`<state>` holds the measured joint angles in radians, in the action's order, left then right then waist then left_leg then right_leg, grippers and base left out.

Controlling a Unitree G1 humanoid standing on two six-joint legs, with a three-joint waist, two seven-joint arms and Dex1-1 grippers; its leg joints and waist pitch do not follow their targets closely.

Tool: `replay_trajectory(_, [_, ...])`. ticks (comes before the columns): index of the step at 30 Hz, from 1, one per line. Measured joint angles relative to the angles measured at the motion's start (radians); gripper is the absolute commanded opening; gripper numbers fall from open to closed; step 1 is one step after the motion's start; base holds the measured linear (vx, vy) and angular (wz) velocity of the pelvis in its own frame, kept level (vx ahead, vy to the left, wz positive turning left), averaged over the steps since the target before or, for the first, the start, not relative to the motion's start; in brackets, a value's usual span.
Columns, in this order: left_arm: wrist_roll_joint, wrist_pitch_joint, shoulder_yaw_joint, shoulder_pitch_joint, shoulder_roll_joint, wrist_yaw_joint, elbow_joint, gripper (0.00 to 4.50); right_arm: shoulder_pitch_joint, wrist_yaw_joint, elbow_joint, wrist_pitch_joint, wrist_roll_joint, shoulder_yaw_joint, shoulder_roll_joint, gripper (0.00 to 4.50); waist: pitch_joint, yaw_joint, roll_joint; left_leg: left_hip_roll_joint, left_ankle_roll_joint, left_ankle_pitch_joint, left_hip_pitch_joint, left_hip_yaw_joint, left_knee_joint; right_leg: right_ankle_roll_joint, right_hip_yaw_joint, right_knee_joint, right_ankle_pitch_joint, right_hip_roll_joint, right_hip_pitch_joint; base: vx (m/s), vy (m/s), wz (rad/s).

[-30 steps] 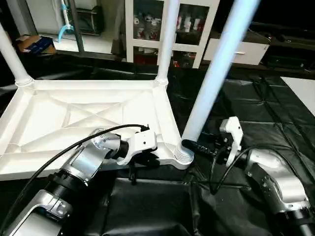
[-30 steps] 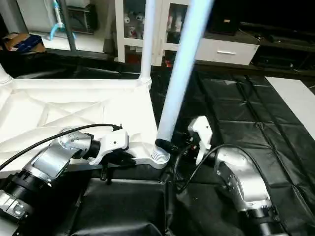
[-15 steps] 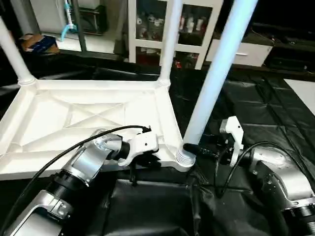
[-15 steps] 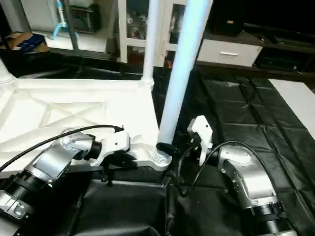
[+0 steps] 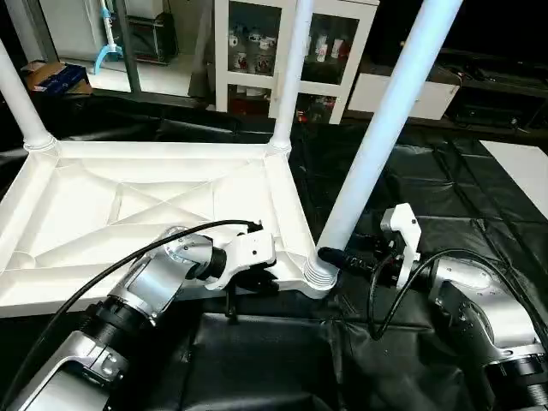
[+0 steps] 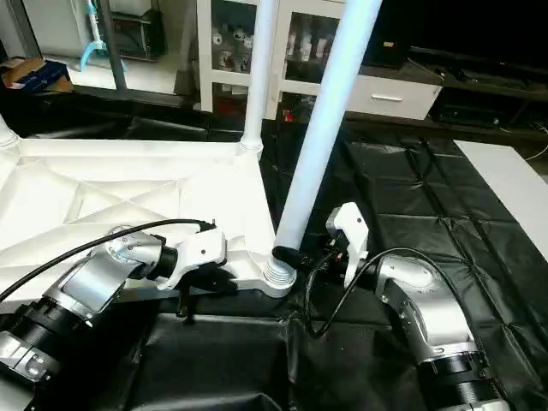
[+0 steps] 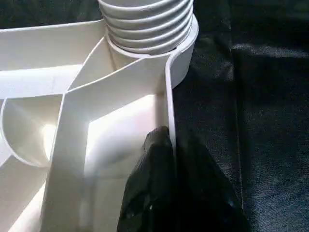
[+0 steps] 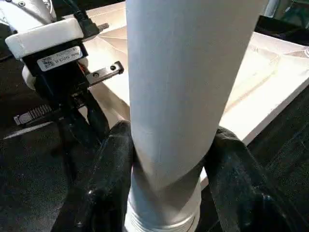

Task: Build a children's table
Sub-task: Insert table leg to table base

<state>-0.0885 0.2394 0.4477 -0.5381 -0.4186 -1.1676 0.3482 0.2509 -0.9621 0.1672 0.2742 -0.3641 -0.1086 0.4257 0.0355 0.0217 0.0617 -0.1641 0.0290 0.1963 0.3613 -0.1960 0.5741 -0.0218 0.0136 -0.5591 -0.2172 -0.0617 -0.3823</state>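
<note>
Claws were seen at the near right corner of the top point(image 5: 154, 201). The right claw point(image 8: 164, 169) was closed around the lower end of a leg point(image 5: 385, 120), one black finger point(image 8: 108, 179) pressed on each side of the tube, just above its threaded end point(image 7: 145, 26). That threaded end was seated in the round corner socket point(image 5: 318, 278), with several ridges of thread left showing above the rim. The leg rose steeply from the socket, tilted away from the top.

The left claw point(image 7: 166, 193) was shut on the top's near edge wall, just beside that socket, with one finger point(image 7: 149, 188) inside the wall and the other outside.

The top lay upside down on black sheeting point(image 5: 445, 188), its X-ribbed underside facing up. Two more legs were standing in the far corners: one at the far right point(image 5: 289, 73) and one at the far left point(image 5: 21, 98). A white glass-fronted cabinet point(image 5: 257, 43) stood beyond the sheeting.
</note>
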Motion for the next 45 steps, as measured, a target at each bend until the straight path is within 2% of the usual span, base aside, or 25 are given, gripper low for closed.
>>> replay_trajectory(18, [-0.002,0.002,-0.013,0.001,-0.009,0.005,0.003,0.00,0.006,0.058,0.031,-0.064,0.005,-0.004,-0.048,1.82,0.006,0.003,0.001,0.000,0.000,0.000,-0.004,0.001,-0.004,0.000,0.001,0.003,0.000,0.000,-0.004,0.000,0.000,0.00])
replay_trajectory(25, [-0.002,0.003,-0.021,0.002,-0.011,0.014,0.002,0.00,0.017,0.076,0.044,-0.090,0.009,0.000,-0.069,1.81,0.015,0.005,-0.007,0.002,0.000,0.000,-0.003,0.003,-0.008,0.000,0.003,0.019,0.000,0.000,-0.005,0.000,0.000,0.00])
replay_trajectory(38, [0.001,0.019,-0.036,0.003,-0.001,0.020,-0.003,0.00,0.012,0.092,0.049,-0.127,0.014,-0.002,-0.079,1.81,0.016,0.003,-0.008,0.003,0.000,0.000,-0.004,0.002,-0.009,0.001,0.001,0.019,0.000,0.000,-0.007,0.000,0.000,0.00])
replay_trajectory(41, [0.003,0.057,-0.053,0.006,0.014,0.061,-0.012,0.00,0.013,0.170,0.053,-0.148,0.033,0.000,-0.118,1.81,0.017,0.008,-0.009,0.003,0.000,0.000,-0.003,0.002,-0.008,0.001,0.001,0.019,-0.001,-0.001,-0.009,0.000,0.000,0.00])
replay_trajectory(44, [0.004,0.146,-0.087,0.014,0.047,0.136,-0.044,0.00,0.025,0.337,0.072,-0.183,0.068,0.002,-0.194,1.81,0.020,0.031,-0.012,0.007,0.000,0.000,-0.002,0.002,-0.009,0.007,0.001,0.019,-0.004,-0.004,-0.018,0.000,0.000,0.00])
replay_trajectory(45, [0.005,0.172,-0.092,0.016,0.057,0.156,-0.053,0.00,0.029,0.374,0.079,-0.194,0.080,0.002,-0.206,1.81,0.020,0.035,-0.012,0.007,0.000,0.000,-0.001,0.002,-0.009,0.007,0.001,0.019,-0.004,-0.004,-0.018,0.000,0.000,0.00])
